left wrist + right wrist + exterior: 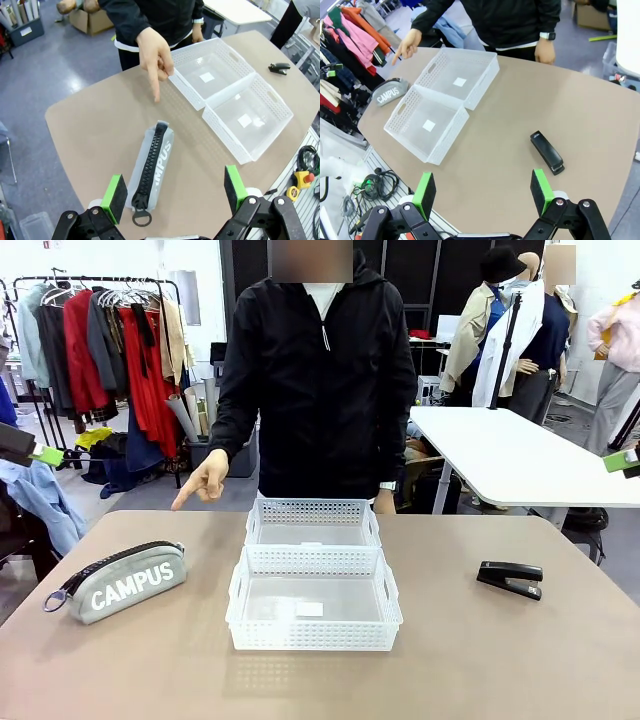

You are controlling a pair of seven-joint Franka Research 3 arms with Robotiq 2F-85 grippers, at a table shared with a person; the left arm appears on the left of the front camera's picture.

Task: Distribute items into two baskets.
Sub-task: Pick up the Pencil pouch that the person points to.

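Left jaws and right jaws both stand spread and empty above the bench [480,670].

Hazard: the person's hand [156,55] points down just beyond the pouch [152,167], so an overshot descent may strike it. The soft pouch may sag if I grip it at one end.

The pouch lies left of the baskets [312,635]. In my left wrist view its long axis runs away from me, ring end nearest. The stapler [547,152] lies to their right, skewed.
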